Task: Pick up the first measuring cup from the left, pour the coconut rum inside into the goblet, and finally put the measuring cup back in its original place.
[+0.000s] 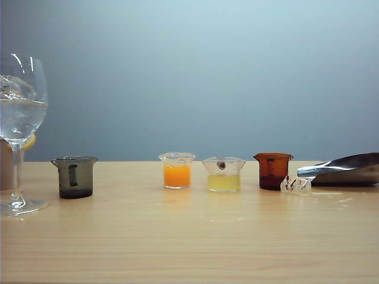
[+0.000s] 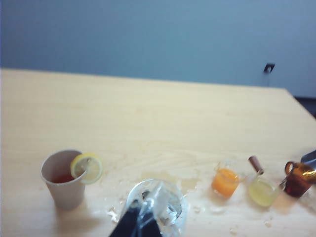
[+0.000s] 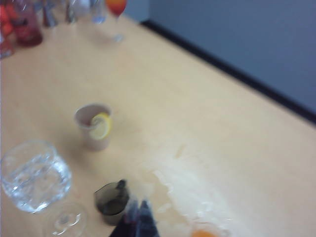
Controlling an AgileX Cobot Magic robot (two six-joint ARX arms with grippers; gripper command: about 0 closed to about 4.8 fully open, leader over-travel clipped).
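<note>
Exterior view: measuring cup (image 1: 74,176) stands free on table (image 1: 189,236) beside goblet (image 1: 21,127) — orange cup (image 1: 176,170), yellow cup (image 1: 223,174) rightward. Right gripper (image 3: 137,210) closed, empty, high above the table; left gripper (image 2: 140,217) over goblet, state unclear.

You will find no readable text, label, brand, number or sign on anything in these views

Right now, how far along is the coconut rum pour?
Apparently near the end: the measuring cup stands on the table, leftmost in the row, looking empty, and the goblet holds ice and clear liquid. Nothing is in hand: the right gripper is shut high above the table, and the left gripper, jaw state unclear, hangs over the goblet. Only pulling both arms away seems left.
</note>
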